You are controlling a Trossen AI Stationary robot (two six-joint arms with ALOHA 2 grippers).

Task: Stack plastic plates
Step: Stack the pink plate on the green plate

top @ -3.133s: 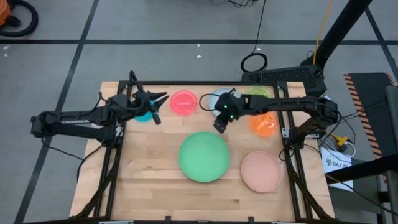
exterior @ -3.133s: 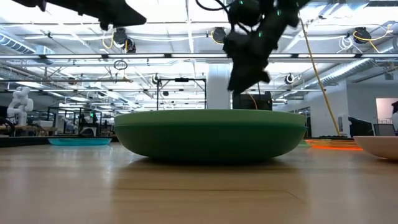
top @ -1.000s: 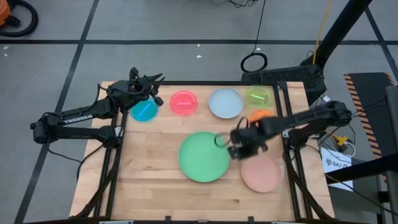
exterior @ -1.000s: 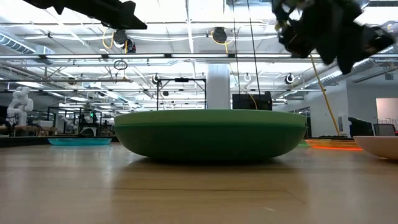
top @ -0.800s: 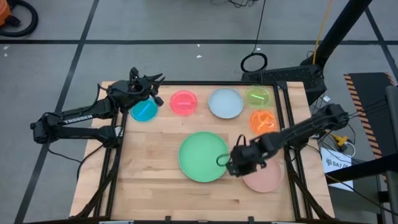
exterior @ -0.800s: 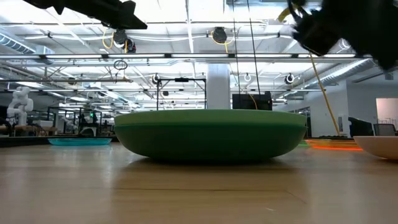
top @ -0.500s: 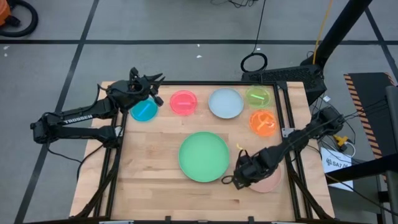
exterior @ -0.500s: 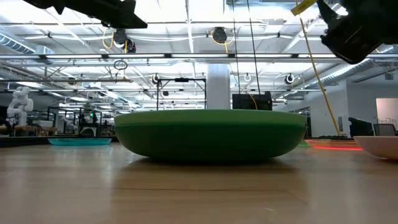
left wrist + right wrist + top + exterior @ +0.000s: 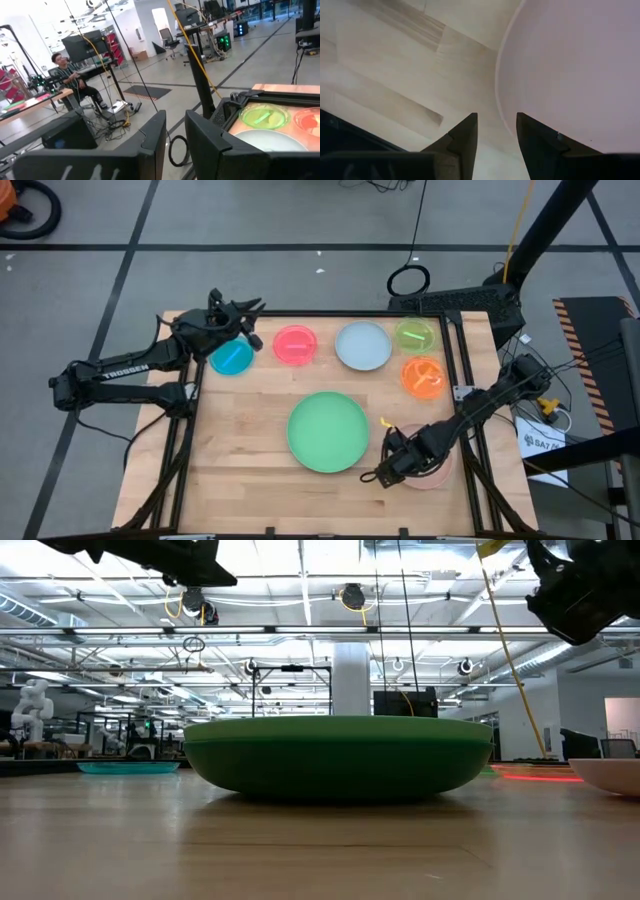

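Right wrist view: we saw the right pincer (image 9: 495, 131) parted, empty, straddling the pale pink plate's (image 9: 570, 70) rim near the counter's (image 9: 250, 430) front right. The large green plate (image 9: 328, 431) sat just beside. The left pincer (image 9: 250, 335) hovered slightly parted over the translucent blue plate (image 9: 232, 358).

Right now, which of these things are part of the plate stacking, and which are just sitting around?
Part of the job: large green plate, pale pink plate, light blue plate, small blue, pink-red, yellow-green and orange plates.

Just around: cable loop on the floor, a seated person.
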